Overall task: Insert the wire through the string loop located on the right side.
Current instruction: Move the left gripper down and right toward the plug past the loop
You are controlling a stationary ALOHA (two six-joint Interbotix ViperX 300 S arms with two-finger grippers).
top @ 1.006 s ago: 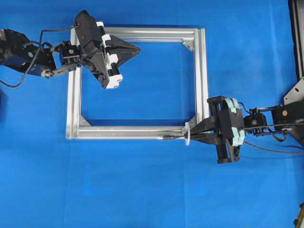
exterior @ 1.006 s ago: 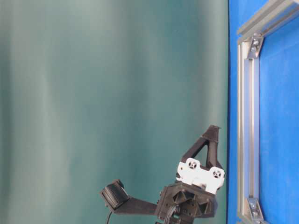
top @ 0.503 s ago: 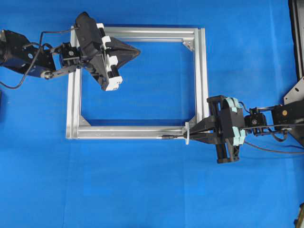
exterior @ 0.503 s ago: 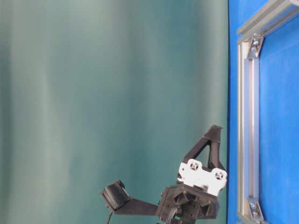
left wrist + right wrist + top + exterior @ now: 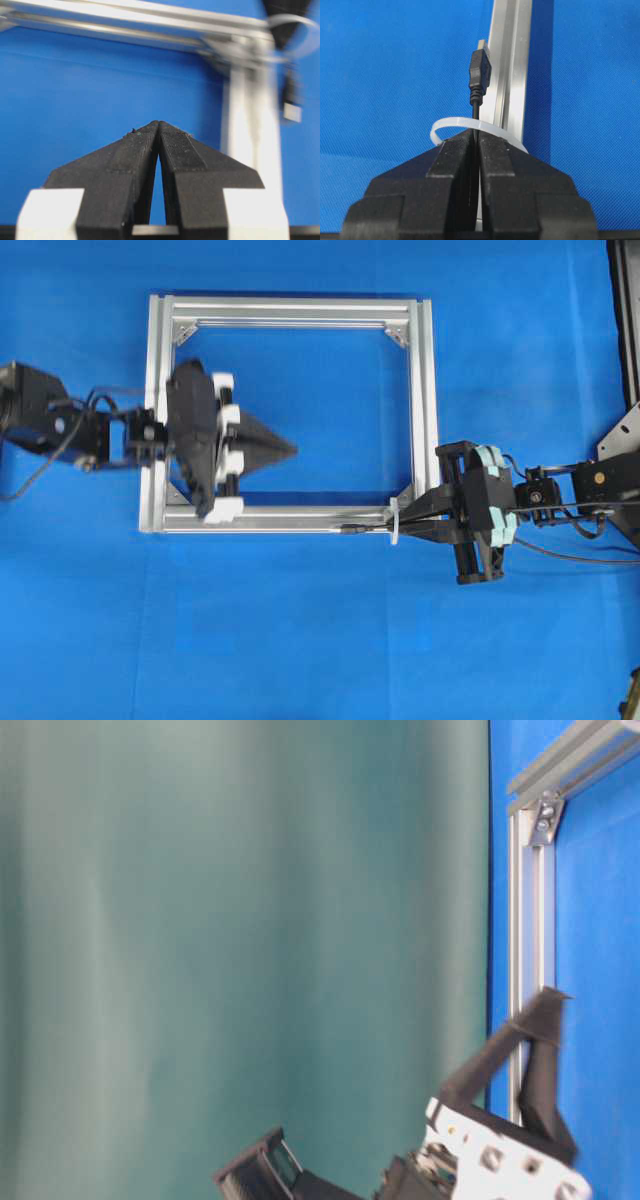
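The wire's dark plug (image 5: pixel 480 70) with its metal tip sticks out past the white string loop (image 5: pixel 465 124), and the thin black cable runs back through the loop into my right gripper (image 5: pixel 476 134), which is shut on it. From overhead, the plug (image 5: pixel 352 529) lies along the frame's near rail, just left of the loop (image 5: pixel 395 522) and the right gripper (image 5: pixel 398 525). My left gripper (image 5: pixel 293 449) is shut and holds nothing; it hovers inside the frame's lower left. In the left wrist view its tips (image 5: pixel 158 123) meet, with the blurred loop (image 5: pixel 295 35) and plug (image 5: pixel 291 100) far ahead.
The square silver aluminium frame (image 5: pixel 425 400) lies flat on the blue cloth, its near rail (image 5: pixel 512 65) running beside the plug. The table-level view shows the left gripper (image 5: pixel 535 1020) close to the frame's rail (image 5: pixel 530 920). Dark equipment stands at the far right edge (image 5: pixel 625 310).
My left arm has swung from the frame's far left corner down toward its near left corner, still shut. The right gripper, wire and loop have not moved.
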